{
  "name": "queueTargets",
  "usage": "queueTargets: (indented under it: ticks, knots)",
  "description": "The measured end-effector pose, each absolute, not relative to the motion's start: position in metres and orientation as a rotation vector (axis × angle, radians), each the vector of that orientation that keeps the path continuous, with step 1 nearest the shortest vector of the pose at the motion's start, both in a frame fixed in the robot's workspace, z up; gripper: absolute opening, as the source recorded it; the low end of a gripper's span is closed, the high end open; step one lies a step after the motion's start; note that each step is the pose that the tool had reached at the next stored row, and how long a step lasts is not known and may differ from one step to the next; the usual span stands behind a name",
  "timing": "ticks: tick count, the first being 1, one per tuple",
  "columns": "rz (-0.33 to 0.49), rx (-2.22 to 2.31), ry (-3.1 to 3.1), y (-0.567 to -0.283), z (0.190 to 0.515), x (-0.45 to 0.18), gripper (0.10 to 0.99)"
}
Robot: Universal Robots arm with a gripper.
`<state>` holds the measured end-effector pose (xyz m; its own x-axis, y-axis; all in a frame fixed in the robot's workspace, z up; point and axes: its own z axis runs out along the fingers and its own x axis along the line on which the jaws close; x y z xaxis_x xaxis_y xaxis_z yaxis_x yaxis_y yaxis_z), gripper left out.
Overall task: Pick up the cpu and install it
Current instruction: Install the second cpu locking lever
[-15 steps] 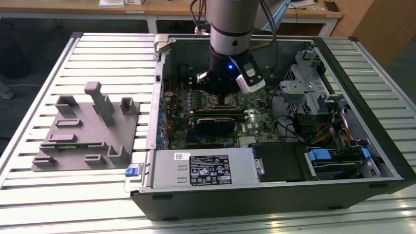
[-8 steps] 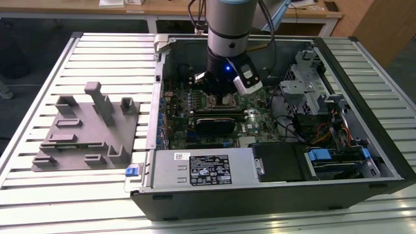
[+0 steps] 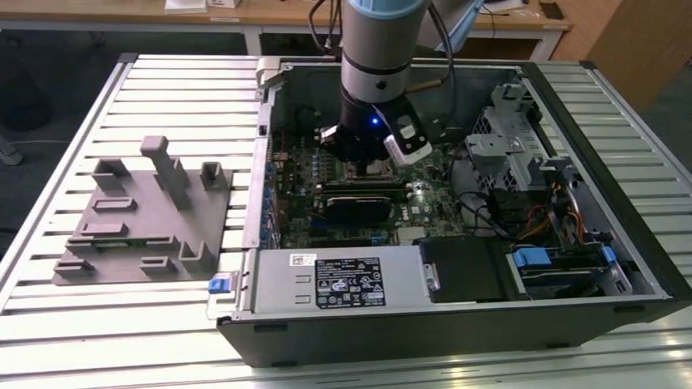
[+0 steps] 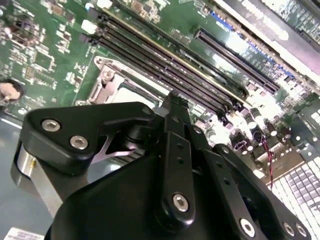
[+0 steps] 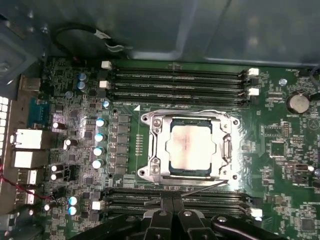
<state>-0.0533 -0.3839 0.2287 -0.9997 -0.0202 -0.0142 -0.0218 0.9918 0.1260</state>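
One cpu seated flat in the metal socket frame on the green motherboard, pale silvery top up. Two banks of black memory slots flanking the socket, four slots countable on the far side. One claw just beside the socket in the first wrist view, fingers pressed together, pinching nothing. One open computer case on the slatted surface, beside one grey fixture block.
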Motion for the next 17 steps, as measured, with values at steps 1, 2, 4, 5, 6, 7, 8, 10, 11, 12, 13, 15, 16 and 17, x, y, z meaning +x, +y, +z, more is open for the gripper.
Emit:
queueTargets:
  ticks: [1, 2, 4, 5, 6, 7, 8, 10, 11, 12, 13, 15, 16, 17]
  knots:
    - [0.198, -0.033, 3.122, -0.384, 0.227, -0.054, 0.106]
    - [0.198, -0.033, 3.122, -0.384, 0.225, -0.054, 0.106]
    - [0.197, -0.033, 3.122, -0.384, 0.222, -0.055, 0.106]
    - [0.198, -0.033, 3.122, -0.384, 0.220, -0.055, 0.106]
    - [0.198, -0.033, 3.122, -0.384, 0.218, -0.055, 0.106]
    - [0.198, -0.033, 3.123, -0.384, 0.216, -0.055, 0.106]
    - [0.198, -0.033, 3.123, -0.385, 0.214, -0.055, 0.106]
    - [0.200, -0.033, 3.122, -0.386, 0.213, -0.055, 0.106]
    - [0.204, -0.033, 3.122, -0.386, 0.213, -0.055, 0.106]
    - [0.211, -0.033, 3.122, -0.386, 0.212, -0.055, 0.106]
    - [0.218, -0.033, 3.121, -0.386, 0.212, -0.055, 0.106]
    - [0.227, -0.033, 3.120, -0.388, 0.212, -0.055, 0.106]
    - [0.230, -0.033, 3.120, -0.388, 0.212, -0.055, 0.106]
    - [0.235, -0.033, 3.120, -0.389, 0.212, -0.056, 0.106]
